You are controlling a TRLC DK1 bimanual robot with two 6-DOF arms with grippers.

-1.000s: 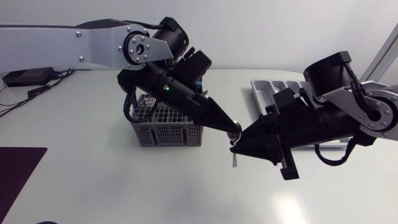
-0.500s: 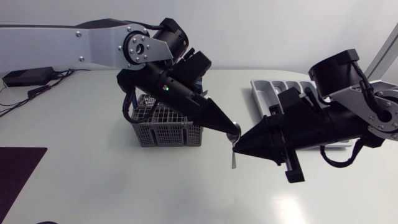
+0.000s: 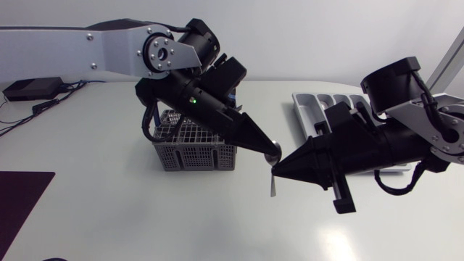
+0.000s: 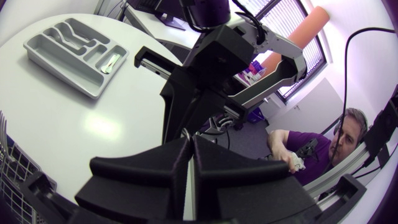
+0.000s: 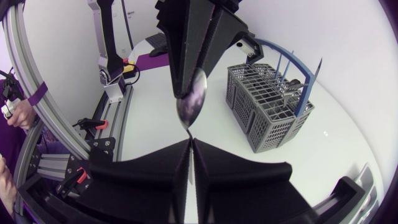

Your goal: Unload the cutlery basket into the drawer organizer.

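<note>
White worktop (image 3: 109, 217). Grey drawer organizer (image 3: 313, 109) on worktop, behind right arm. Cutlery basket (image 3: 194, 151) under left arm, some cutlery inside. Spoon (image 3: 273, 188) in air between basket and organizer, handle hanging down. Left tool (image 3: 272, 153) clamped on spoon bowl. Right tool (image 3: 274, 172) clamped on handle just below, tips almost touching.

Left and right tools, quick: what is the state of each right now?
Left tool: closed, holding the spoon by its bowl.
Right tool: closed on the same spoon's handle.
</note>
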